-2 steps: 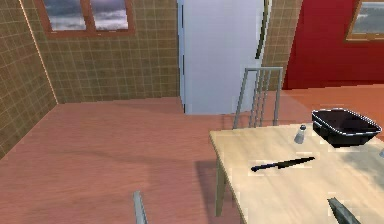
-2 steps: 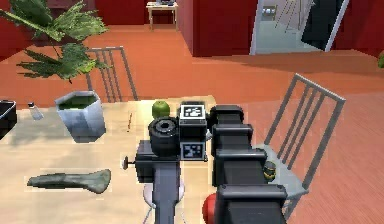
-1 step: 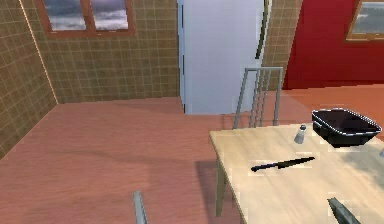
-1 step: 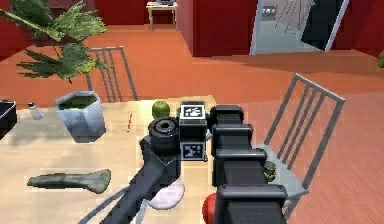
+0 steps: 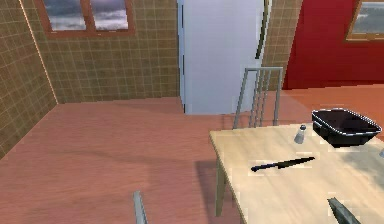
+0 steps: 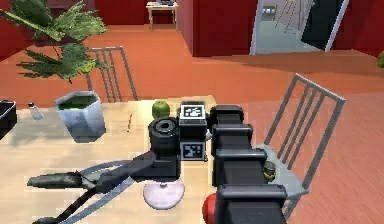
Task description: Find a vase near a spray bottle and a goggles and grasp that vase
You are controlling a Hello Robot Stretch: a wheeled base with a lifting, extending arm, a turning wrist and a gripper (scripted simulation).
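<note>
Nearest of all, the dark arm (image 6: 245, 190) rises from the arm side view's bottom edge over a pale wooden table (image 6: 60, 150). Its gripper (image 6: 45, 197) reaches toward that view's left, the thin fingers (image 6: 90, 178) low above the tabletop; whether it holds anything I cannot tell. A white fridge (image 5: 220, 55) stands against the brick wall in the forward view, with a metal chair (image 5: 258, 95) in front of it at the table's far edge. On the table a leafy plant in a white pot (image 6: 82, 115) stands beyond the fingers, and a black pan (image 5: 345, 125) sits farther along. A pale glassy round thing (image 6: 163, 193) sits right under the gripper's body, beside a red blob (image 6: 208, 208); it may be the vase, but its shape is too unclear to say. Smaller still are a green apple (image 6: 160, 108) just left of the marked white squares, a black knife (image 5: 283, 163) and a small shaker (image 5: 299, 133) beside the pan
</note>
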